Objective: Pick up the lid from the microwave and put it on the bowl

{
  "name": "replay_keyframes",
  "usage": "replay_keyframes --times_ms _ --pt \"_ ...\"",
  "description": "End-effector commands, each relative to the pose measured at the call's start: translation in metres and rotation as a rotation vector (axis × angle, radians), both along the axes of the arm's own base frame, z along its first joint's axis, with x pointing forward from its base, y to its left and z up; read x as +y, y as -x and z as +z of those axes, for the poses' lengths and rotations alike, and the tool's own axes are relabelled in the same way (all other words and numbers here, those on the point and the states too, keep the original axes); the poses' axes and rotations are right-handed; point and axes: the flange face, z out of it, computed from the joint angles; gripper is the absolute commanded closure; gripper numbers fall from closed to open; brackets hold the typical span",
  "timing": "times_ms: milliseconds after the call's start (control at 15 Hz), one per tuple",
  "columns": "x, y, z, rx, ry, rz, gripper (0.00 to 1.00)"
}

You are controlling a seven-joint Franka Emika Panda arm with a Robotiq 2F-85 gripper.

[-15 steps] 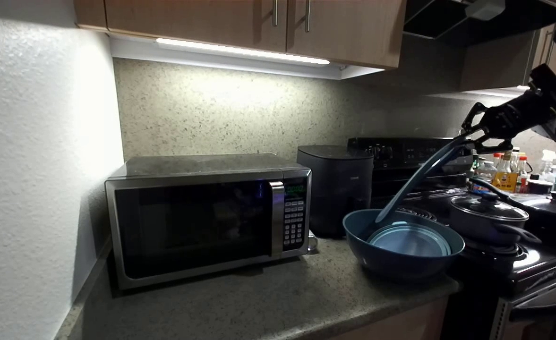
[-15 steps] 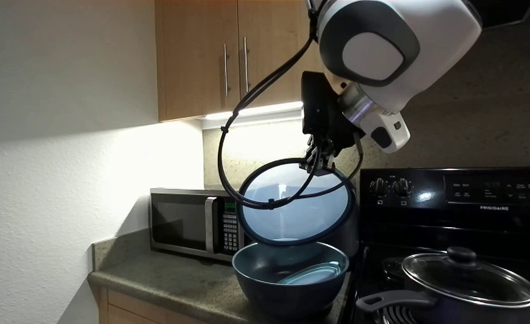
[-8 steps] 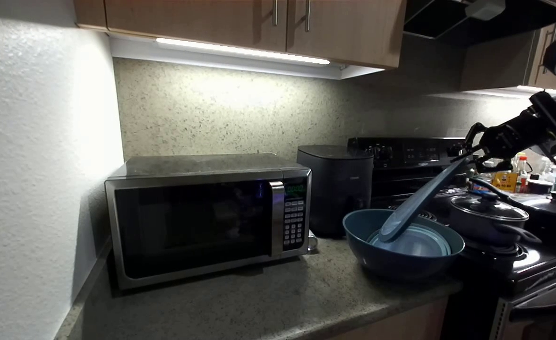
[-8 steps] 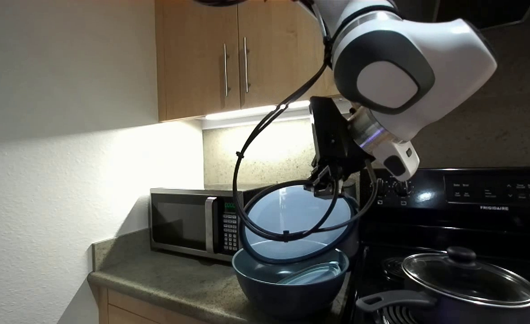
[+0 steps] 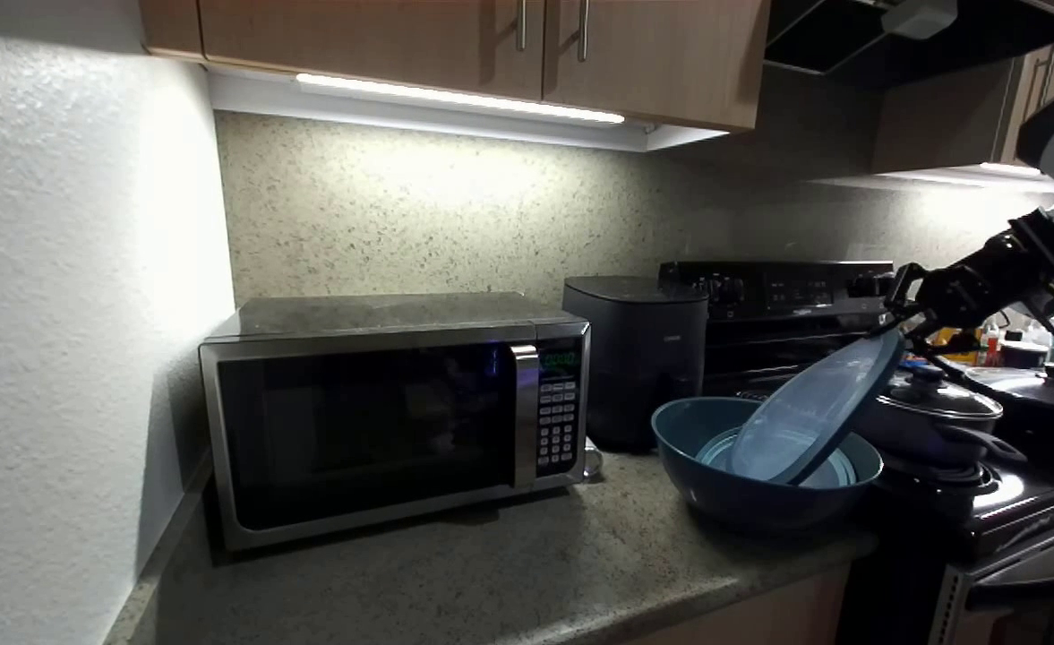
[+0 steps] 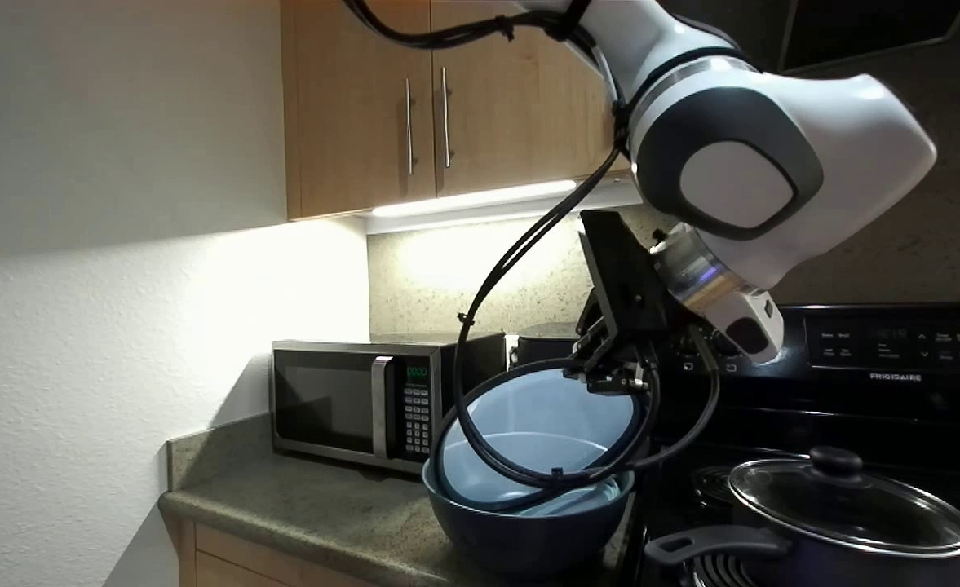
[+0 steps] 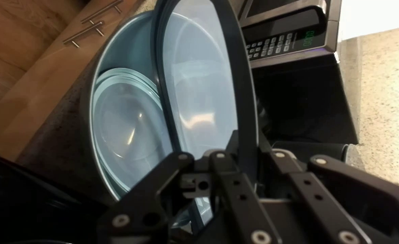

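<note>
The lid (image 5: 818, 408), a light-blue round disc with a dark-blue rim, is held steeply tilted over the bowl (image 5: 732, 506). My gripper (image 5: 904, 327) is shut on its upper rim; in the wrist view the fingers (image 7: 247, 145) sit on both sides of that rim (image 7: 243, 84). The lid also shows in an exterior view (image 6: 528, 416), partly behind the arm's cables. Its lower edge is inside the mouth of the deep blue bowl (image 6: 520, 534); I cannot tell whether they touch. The microwave (image 5: 374, 430) stands left of the bowl, door closed.
Smaller light-blue round pieces (image 7: 128, 118) lie inside the bowl. A black appliance (image 5: 634, 367) stands behind the bowl, beside the microwave. A pot with a glass lid (image 6: 847, 522) is on the stove (image 6: 895, 367) to the right. The counter edge (image 6: 349, 562) is near the bowl.
My gripper has moved down and slightly to the right in an exterior view. The held lid has come down and tilted, and its lower edge has sunk further into the bowl's mouth.
</note>
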Motion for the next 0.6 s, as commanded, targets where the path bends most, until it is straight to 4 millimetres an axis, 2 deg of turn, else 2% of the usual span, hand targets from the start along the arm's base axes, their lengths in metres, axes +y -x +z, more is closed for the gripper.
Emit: replay_keyframes --times_ms 0,333,533 --pt "0.042 -0.015 0.015 -0.122 -0.122 -0.073 0.97" --pt "0.086 -0.029 0.022 -0.237 -0.320 -0.140 0.97" --pt "0.097 -0.029 0.020 -0.245 -0.331 -0.191 0.97"
